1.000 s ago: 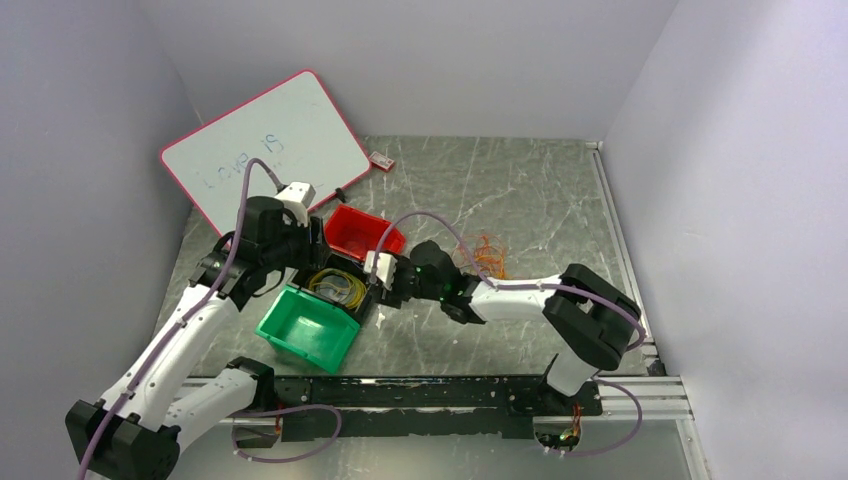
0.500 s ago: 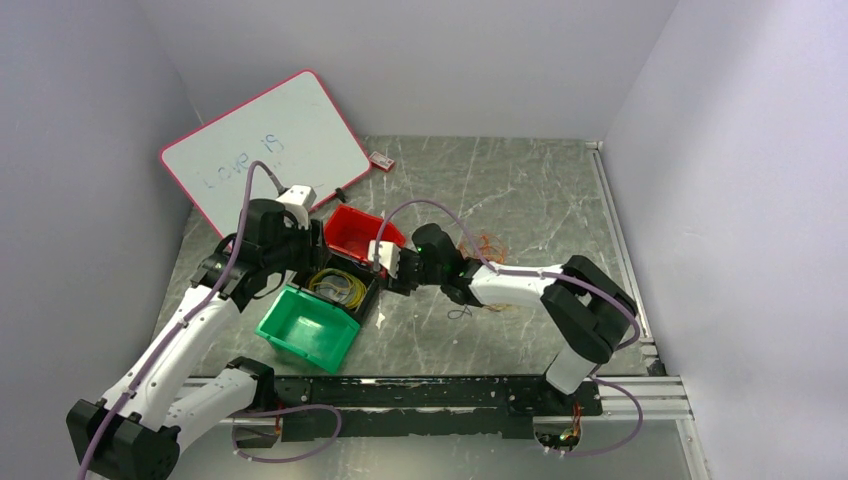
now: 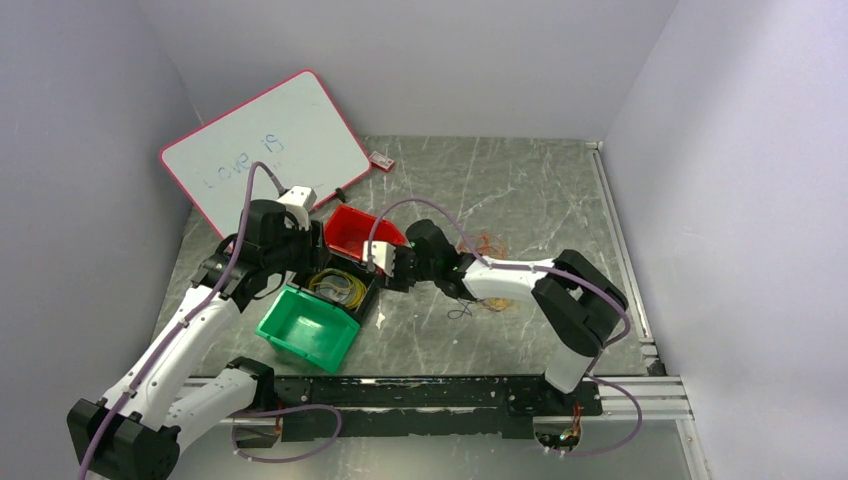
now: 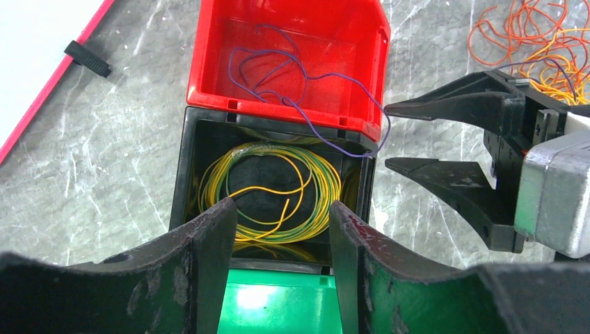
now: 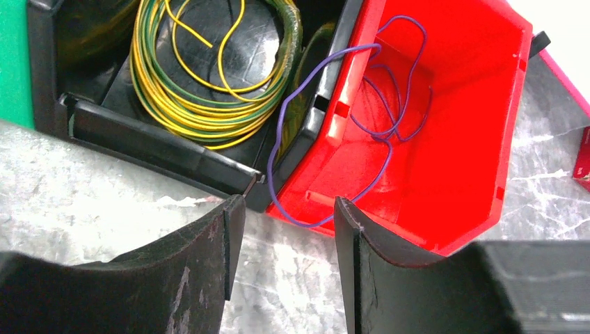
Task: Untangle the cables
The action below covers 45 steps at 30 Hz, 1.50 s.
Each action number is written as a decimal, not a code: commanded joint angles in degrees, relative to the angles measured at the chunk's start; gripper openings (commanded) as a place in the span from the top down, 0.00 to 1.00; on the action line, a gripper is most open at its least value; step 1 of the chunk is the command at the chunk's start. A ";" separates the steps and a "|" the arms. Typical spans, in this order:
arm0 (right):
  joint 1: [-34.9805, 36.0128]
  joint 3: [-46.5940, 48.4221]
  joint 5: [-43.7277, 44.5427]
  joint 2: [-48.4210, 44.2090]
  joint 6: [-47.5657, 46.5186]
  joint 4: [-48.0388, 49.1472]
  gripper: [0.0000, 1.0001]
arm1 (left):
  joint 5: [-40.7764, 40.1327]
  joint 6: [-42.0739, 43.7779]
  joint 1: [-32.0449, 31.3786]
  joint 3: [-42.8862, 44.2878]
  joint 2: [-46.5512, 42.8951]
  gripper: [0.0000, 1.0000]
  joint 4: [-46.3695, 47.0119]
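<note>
The orange and yellow tangle of cables (image 3: 487, 248) lies on the table behind my right forearm, and shows in the left wrist view (image 4: 536, 35). A yellow-green coil (image 4: 278, 188) (image 5: 209, 76) lies in the black bin (image 3: 340, 287). A purple wire (image 5: 389, 90) (image 4: 306, 76) lies in the red bin (image 3: 352, 228) and hangs over its rim. My left gripper (image 4: 282, 207) (image 3: 298, 268) is open and empty above the black bin. My right gripper (image 5: 289, 203) (image 4: 389, 136) (image 3: 370, 273) is open and empty beside the corner where both bins meet.
A green bin (image 3: 305, 330) sits against the near side of the black bin. A pink-edged whiteboard (image 3: 265, 150) leans at the back left, with a black marker (image 4: 87, 59) by it. A small red tag (image 3: 380, 158) lies at the back. A thin dark wire (image 3: 460, 310) lies under my right forearm.
My right gripper has moved a little back toward the red bin. A thin dark wire now shows on the table under its forearm. The left arm has barely moved.
</note>
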 commanded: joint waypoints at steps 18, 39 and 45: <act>-1.26 5.77 -1.76 4.25 -3.66 -7.37 0.75 | -0.32 0.39 0.57 -0.70 -0.38 0.44 1.65; -3.96 11.59 -2.67 4.27 4.09 -5.60 1.00 | -0.94 0.21 0.58 -0.77 -0.97 0.44 1.75; -4.02 16.81 -1.52 8.87 7.16 -7.66 1.00 | -1.58 0.12 0.56 -0.88 -1.23 0.44 1.83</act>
